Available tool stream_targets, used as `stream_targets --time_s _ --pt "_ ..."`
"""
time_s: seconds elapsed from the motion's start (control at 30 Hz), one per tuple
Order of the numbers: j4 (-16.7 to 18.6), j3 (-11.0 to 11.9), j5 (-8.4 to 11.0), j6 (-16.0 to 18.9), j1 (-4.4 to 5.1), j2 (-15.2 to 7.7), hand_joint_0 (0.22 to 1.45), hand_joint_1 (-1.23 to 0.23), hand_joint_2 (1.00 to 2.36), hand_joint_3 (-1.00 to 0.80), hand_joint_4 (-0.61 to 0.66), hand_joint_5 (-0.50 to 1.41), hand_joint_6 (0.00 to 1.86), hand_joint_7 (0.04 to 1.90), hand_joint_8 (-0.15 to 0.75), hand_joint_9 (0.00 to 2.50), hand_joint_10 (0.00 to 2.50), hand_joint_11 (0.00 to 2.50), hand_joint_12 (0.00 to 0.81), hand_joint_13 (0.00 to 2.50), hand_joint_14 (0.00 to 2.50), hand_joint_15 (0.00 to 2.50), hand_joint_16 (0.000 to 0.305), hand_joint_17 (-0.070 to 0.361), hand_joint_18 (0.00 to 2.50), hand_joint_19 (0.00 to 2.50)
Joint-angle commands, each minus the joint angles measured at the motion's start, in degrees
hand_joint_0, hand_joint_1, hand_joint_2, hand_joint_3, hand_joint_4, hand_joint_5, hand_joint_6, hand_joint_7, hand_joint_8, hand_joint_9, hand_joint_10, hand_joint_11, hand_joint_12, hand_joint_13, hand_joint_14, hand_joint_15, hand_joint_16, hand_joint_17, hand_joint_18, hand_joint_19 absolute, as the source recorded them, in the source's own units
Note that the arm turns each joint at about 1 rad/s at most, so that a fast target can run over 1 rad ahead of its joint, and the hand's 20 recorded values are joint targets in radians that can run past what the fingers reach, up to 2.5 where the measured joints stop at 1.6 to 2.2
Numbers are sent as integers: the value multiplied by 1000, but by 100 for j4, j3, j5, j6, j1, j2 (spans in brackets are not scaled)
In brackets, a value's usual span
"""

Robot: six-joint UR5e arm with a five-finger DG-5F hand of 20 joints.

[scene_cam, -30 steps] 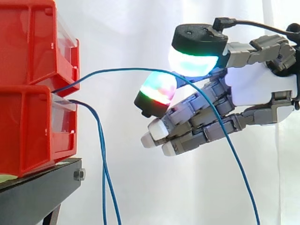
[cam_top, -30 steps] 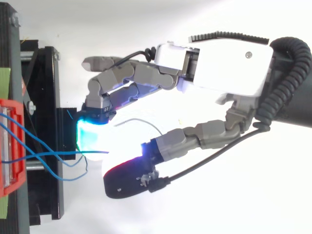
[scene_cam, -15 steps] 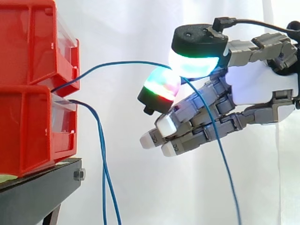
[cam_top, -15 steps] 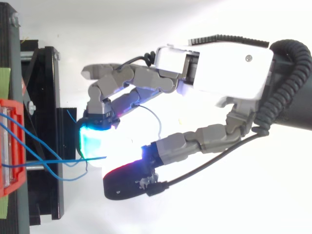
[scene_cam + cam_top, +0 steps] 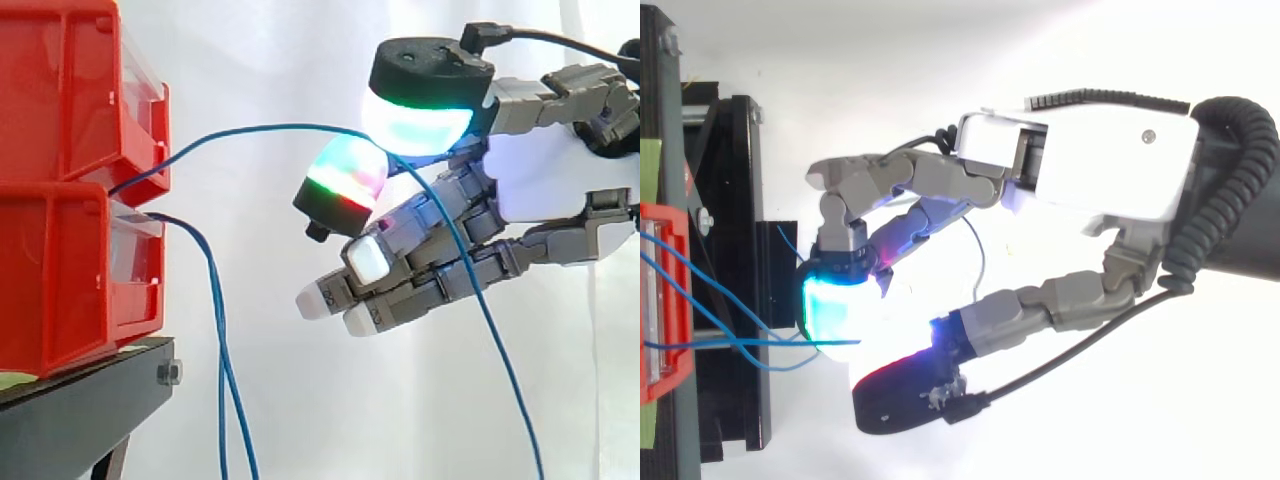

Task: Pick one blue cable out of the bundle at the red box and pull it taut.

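Pinching blue cable (image 5: 250,127): hand (image 5: 550,190), side-on.

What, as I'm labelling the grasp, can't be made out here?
Side view: whether the hand grips the blue cable; the hand covers the contact.
Top view: the cable's path at the hand, lost in glow.
Side view: cable ends, cut off at the bottom edge.
Both views: cable starts, inside the red bins.
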Motion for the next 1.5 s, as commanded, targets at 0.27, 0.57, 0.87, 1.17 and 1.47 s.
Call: stream_targets --time_s 0.27,0.57,0.87,1.17,1.47 --pt "9 0 -15 4 3 -6 593 -800 1015 -291 174 -94 844 1178 390 976 17 847 380 279 5 172 54 121 237 157" --pt "9 0 -15 4 3 -6 594 -810 1013 -325 173 -87 846 1183 394 1030 18 910 385 344 7 195 54 122 305 182" --pt "0 0 2 4 3 3 598 -814 1013 -322 167 -86 845 1187 395 1052 19 958 383 371 7 205 54 121 332 194" --pt "0 0 -7 162 3 3 606 -823 1013 -317 173 -86 846 1182 396 1072 18 1013 388 392 7 212 54 121 344 188" --pt "-9 0 20 681 3 3 609 -820 1013 -324 169 -88 847 1183 395 1085 18 1023 389 407 7 218 54 121 356 203"
